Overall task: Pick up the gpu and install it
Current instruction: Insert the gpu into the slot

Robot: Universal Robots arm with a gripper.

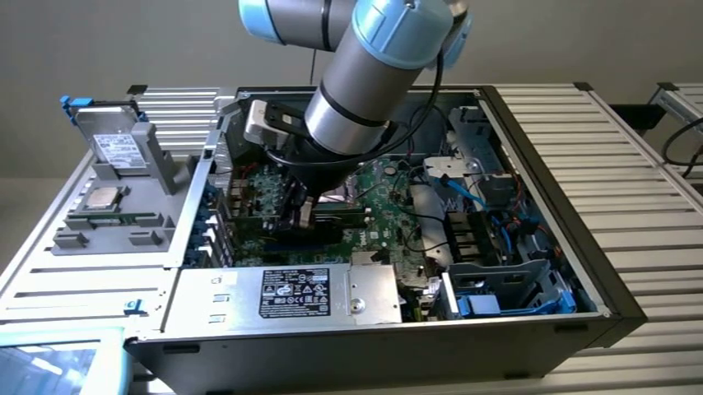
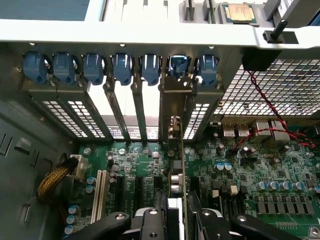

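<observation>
Arm angled down into case (image 1: pixel 571 271); claw (image 2: pixel 176 220) clamps gpu (image 2: pixel 176 150) edge-on (bracket at rear slots) above motherboard (image 2: pixel 250 165).

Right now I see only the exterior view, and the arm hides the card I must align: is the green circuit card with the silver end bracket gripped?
Observer: Yes. In the wrist view the gripper is shut on the gpu, which stands edge-on over the green motherboard.
Operator: Where is its bracket?
Observer: The silver bracket stands at a rear slot opening, just below the row of blue plastic clips.
Operator: And the neighbouring openings?
Observer: Some beside it are uncovered; others carry perforated metal covers.
</observation>
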